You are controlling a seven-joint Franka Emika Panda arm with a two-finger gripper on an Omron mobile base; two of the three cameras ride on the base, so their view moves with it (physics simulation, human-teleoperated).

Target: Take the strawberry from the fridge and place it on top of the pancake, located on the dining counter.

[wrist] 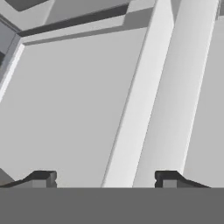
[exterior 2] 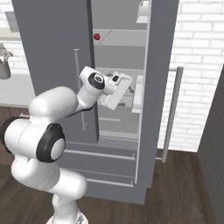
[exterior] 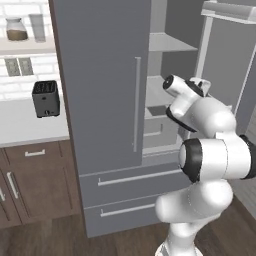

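Matte-grey fridge (exterior 2: 52,52) shelves round red strawberry (exterior 2: 96,36).

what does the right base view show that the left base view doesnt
Right base view: the strawberry on an upper fridge shelf, above the hand, and the open door's bar handle against a white brick wall. Left base view: a toaster on a counter over brown cabinets, with jars on a shelf. Both: the fridge, its right door open, with the arm reaching in.
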